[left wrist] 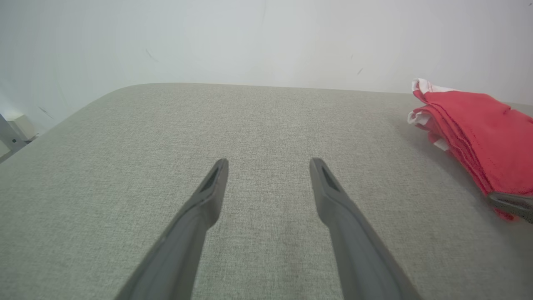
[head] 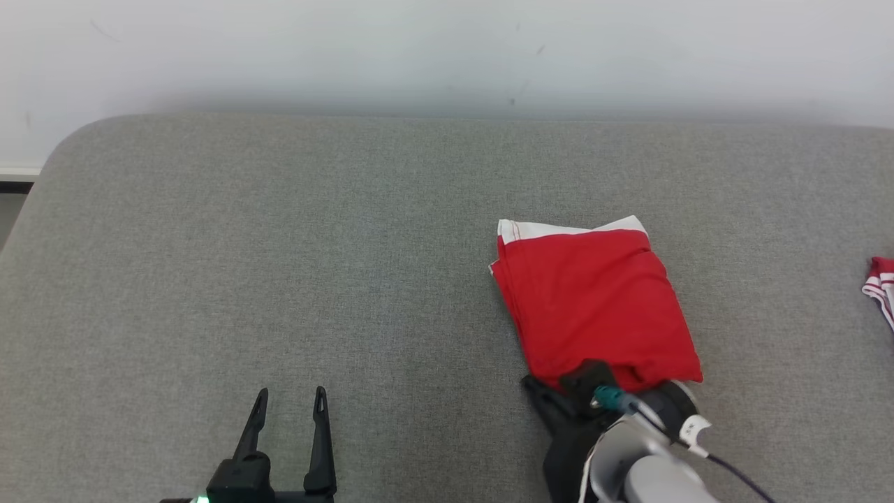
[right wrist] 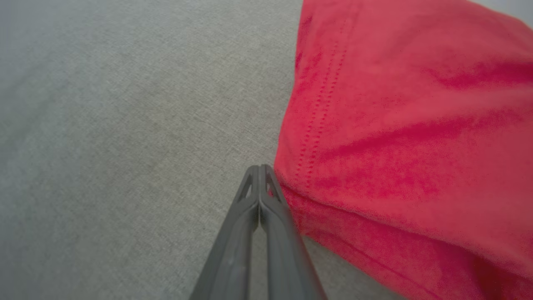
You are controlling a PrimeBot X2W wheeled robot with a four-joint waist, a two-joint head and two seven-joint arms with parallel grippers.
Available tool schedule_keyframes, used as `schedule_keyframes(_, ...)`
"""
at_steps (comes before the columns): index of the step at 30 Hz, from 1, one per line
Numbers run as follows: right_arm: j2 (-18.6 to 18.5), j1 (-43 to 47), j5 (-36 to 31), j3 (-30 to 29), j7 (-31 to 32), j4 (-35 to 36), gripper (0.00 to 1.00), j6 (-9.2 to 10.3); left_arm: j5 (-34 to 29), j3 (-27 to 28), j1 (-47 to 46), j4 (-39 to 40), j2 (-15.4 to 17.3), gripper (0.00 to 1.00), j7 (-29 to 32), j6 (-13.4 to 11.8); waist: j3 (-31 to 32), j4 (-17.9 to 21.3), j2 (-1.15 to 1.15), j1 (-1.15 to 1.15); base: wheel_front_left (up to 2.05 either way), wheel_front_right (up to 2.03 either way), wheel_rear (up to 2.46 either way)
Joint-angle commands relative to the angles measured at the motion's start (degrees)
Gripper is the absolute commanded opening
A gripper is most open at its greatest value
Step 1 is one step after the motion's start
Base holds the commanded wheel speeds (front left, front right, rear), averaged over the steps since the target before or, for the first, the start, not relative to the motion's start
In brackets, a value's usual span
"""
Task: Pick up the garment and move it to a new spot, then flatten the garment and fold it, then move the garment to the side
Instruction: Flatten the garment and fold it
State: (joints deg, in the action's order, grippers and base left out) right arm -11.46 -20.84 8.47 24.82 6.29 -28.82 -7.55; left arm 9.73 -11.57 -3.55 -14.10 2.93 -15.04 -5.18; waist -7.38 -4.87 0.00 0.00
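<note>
The garment (head: 597, 300) is a folded red cloth with a white hem, lying on the grey padded table (head: 279, 244) right of centre. My right gripper (head: 541, 385) is at its near left corner. In the right wrist view the right gripper (right wrist: 260, 168) has its two fingers pressed together, right beside the garment (right wrist: 408, 125), with no cloth seen between them. My left gripper (head: 290, 405) rests open near the front edge, far left of the garment. In the left wrist view the left gripper (left wrist: 268, 166) holds nothing, and the garment (left wrist: 479, 125) lies at the right.
Another red cloth with white stripes (head: 881, 279) pokes in at the table's right edge. A white wall (head: 447, 49) runs along the far side. The table's rounded far left corner (head: 70, 140) drops off to the floor.
</note>
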Motion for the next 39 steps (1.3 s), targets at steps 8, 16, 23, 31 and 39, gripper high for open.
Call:
schedule_keyframes(8, 4.37, 0.7, 4.28, 6.56, -1.37, -2.97, 0.0, 0.17, -0.38, 0.56, 0.43, 0.01, -0.05, 1.0, -0.15, -0.13, 0.65, 0.99, 0.0, 0.0, 0.0, 0.0, 0.0)
schedule_keyframes(16, 5.76, 5.35, 9.13, 0.66, -6.79, 6.29, 1.0, 0.17, -1.0, 2.62, 2.61, 4.7, -0.05, 1.0, -0.15, 0.03, 3.95, 3.37, 0.0, 0.0, 0.0, 0.0, 0.0)
schedule_keyframes(23, 7.51, 15.5, 5.13, -12.12, -11.62, 16.86, 1.0, 0.17, 0.96, 5.27, 6.27, 8.18, -0.05, 1.0, -0.15, 0.49, 7.71, 6.26, 0.0, 0.0, 0.0, 0.0, 0.0)
schedule_keyframes(31, 8.41, 22.1, 0.09, -23.71, -14.46, 21.69, 1.0, 0.17, 2.27, 7.19, 8.21, 8.64, -0.05, 1.0, -0.15, 0.99, 9.33, 9.0, 0.0, 0.0, 0.0, 0.0, 0.0)
schedule_keyframes(39, 8.32, 23.28, -3.76, -31.03, -16.61, 19.98, 1.0, 0.17, 3.1, 9.42, 8.9, 5.54, -0.05, 1.0, -0.15, 1.57, 10.77, 10.21, 0.0, 0.0, 0.0, 0.0, 0.0)
